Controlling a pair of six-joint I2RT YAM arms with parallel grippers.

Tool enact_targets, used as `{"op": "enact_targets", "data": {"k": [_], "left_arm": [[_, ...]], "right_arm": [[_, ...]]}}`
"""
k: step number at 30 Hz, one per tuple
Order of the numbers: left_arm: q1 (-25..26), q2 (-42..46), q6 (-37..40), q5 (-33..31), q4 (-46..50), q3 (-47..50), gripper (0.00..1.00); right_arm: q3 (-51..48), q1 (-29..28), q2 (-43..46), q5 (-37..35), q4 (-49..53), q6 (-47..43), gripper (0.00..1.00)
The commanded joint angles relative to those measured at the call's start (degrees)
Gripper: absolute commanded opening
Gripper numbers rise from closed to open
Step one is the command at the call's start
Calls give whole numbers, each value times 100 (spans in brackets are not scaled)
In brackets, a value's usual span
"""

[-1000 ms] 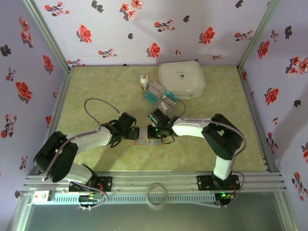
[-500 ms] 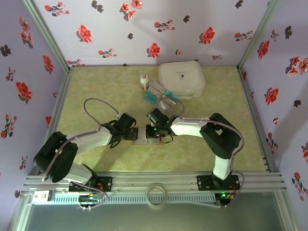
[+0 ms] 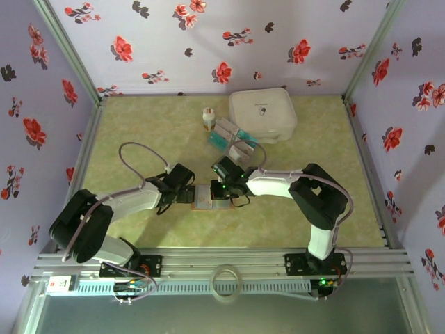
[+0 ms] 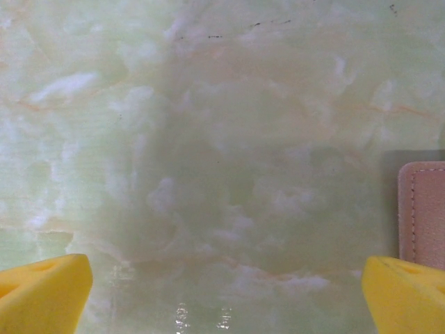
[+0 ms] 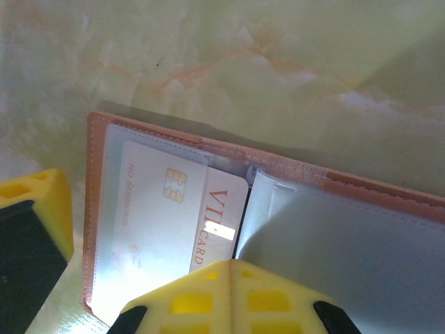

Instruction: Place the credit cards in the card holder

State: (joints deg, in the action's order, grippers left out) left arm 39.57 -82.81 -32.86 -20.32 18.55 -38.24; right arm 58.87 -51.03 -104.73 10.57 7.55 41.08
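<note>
The reddish-brown card holder (image 3: pixel 204 197) lies open on the table between my two grippers. In the right wrist view a white chip card (image 5: pixel 156 209) sits partly inside a clear sleeve of the card holder (image 5: pixel 292 168), its "VIP CARD" end sticking out. My right gripper (image 5: pixel 233 282) is shut, with its tips over that card's lower edge. My left gripper (image 4: pixel 222 299) stands wide open over bare table just left of the holder's edge (image 4: pixel 422 212), holding nothing. Several loose credit cards (image 3: pixel 231 139), white and teal, lie farther back.
A large white zip case (image 3: pixel 263 113) stands at the back, right of the loose cards. A small white bottle (image 3: pixel 207 117) stands to their left. Flowered walls close in the table on three sides. A yellow fingertip (image 5: pixel 36 209) of my left gripper sits beside the holder's left edge.
My left gripper has drawn back a little to the left, uncovering more of the card holder. The right gripper has shifted slightly left and stays shut.
</note>
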Motion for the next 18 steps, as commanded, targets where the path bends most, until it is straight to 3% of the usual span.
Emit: {"op": "enact_targets", "data": {"k": [1, 18], "left_arm": [[-34, -148, -28, 33, -95, -22, 100], [7, -316, -47, 188, -305, 73, 100]], "right_arm": [[199, -65, -110, 59, 88, 35, 2], [564, -215, -360, 146, 150, 54, 2]]}}
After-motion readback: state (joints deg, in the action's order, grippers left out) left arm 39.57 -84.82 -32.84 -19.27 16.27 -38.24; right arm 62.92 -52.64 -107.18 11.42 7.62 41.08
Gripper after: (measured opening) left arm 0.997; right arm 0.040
